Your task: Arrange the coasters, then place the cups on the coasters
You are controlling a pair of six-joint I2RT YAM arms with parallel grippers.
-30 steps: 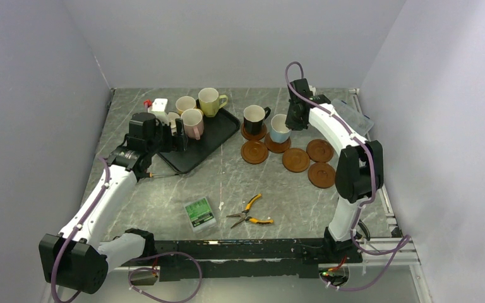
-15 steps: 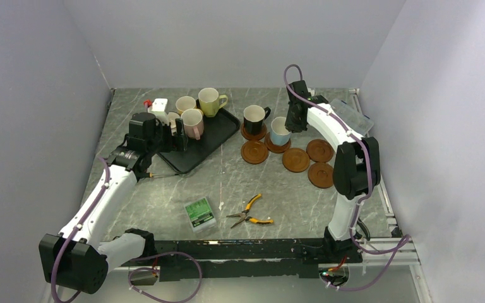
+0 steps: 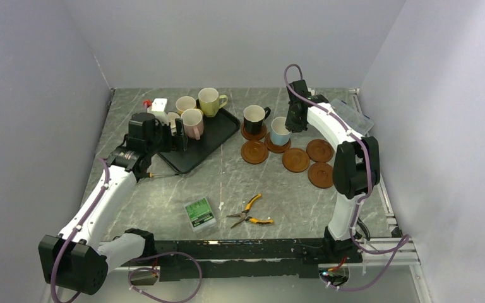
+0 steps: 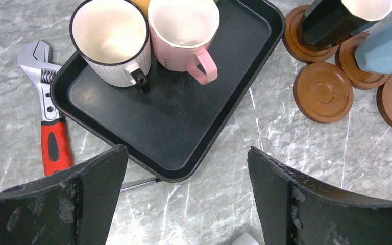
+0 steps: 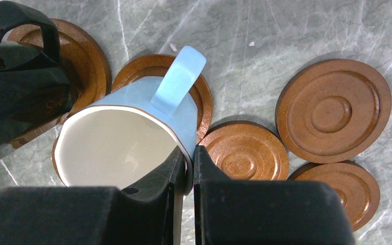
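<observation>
One black mug [image 5: 23, 89], faint reddish lettering [image 5: 57, 106], illegible

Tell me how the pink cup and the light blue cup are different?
The pink ceramic mug stands on the black rectangular tray; the light blue ceramic mug is on a reddish-brown round coaster. Nothing holds the pink mug; the right tool pinches the blue mug's rim. Both have a handle and pale insides.

Even, soft overhead light, faint shadows; wrist views perhaps slightly edge-warped.
</observation>
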